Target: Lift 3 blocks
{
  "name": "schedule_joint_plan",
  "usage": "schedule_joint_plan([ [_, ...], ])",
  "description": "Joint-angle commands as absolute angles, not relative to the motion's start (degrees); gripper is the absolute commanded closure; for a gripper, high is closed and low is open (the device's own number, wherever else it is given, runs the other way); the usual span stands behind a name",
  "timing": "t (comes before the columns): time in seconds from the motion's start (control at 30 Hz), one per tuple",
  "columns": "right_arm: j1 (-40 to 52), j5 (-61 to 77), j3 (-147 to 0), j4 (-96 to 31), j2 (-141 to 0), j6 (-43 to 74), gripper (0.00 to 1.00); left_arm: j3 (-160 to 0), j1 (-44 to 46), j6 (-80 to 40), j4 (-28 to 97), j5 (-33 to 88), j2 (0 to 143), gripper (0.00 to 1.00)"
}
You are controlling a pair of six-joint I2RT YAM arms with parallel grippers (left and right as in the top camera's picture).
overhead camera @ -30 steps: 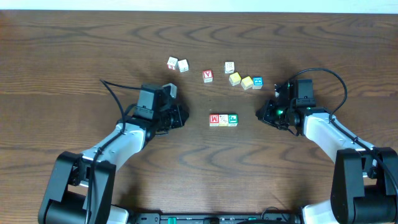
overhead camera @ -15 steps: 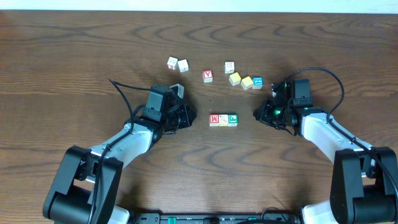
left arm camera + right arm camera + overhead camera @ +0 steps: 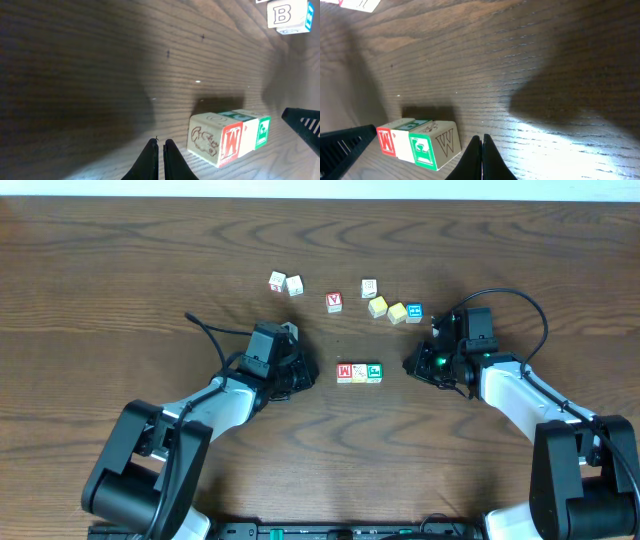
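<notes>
Blocks (image 3: pixel 359 372) abreast between closed jaws

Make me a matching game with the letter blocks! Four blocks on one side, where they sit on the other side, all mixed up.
Blocks:
1. red M block
2. cream block
3. green block
4. blue block

Places:
A. middle of the row of three
B. apart from the row, beside a yellow block
C. end of the row nearest the right gripper
D. end of the row nearest the left gripper

Pairs: 1-D, 2-A, 3-C, 4-B
</notes>
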State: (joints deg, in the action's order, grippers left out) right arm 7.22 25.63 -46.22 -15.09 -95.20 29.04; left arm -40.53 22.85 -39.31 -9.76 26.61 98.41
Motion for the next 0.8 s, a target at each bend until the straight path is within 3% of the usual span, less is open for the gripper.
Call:
schedule_joint_plan([
  [0.0,8.01,23.99,-45.71,-15.00,-94.83,31.27,0.99,-40.38,23.46,-40.38,-10.90,26.30,98.80,0.92],
  [0.77,11.92,21.34,-45.71,-14.94,-94.85,33.47,0.99,-40.38,26.46,-41.25,-11.94,23.73,98.80,0.93],
])
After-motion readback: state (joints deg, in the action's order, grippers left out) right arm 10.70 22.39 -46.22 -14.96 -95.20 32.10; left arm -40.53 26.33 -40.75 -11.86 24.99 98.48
